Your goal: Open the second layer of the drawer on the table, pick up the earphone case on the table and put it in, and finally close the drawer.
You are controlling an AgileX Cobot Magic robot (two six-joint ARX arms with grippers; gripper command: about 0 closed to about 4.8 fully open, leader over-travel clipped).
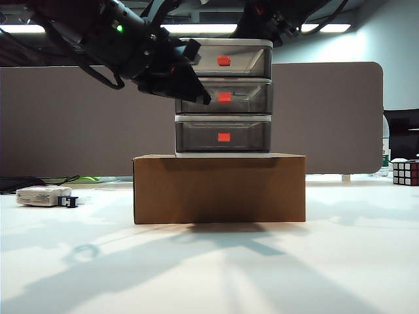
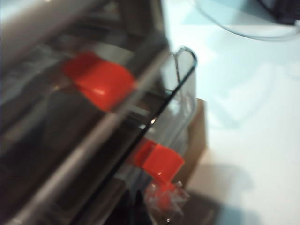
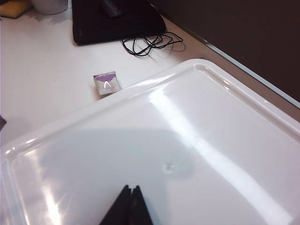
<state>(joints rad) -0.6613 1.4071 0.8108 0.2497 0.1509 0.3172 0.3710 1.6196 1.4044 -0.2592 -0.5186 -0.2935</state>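
A: Since the second layer appears partly pulled out in the left wrist view, can anything of the task be counted as done?

B: Yes, the opening and most likely the loading, it is judged. The second layer (image 1: 242,98) of the drawer (image 1: 223,117) is seen partly pulled out, so only the closing is left. The earphone case cannot be found in any view.

A: Where are the grippers placed?

B: The left gripper (image 1: 198,93) is held at the left front corner of the second layer, beside its red tab (image 1: 224,97). Its jaws are fully closed and nothing is gripped. The right gripper (image 3: 131,206) is poised over the drawer's white top, fingertips pressed together and empty.

A: How is the drawer set?

B: It is stood upright on the cardboard box (image 1: 219,190), mid-way across the table (image 1: 209,275). Its front is turned toward the near edge of the tabletop. The second layer's long axis is laid parallel to that edge, so a push away from that edge is expected.
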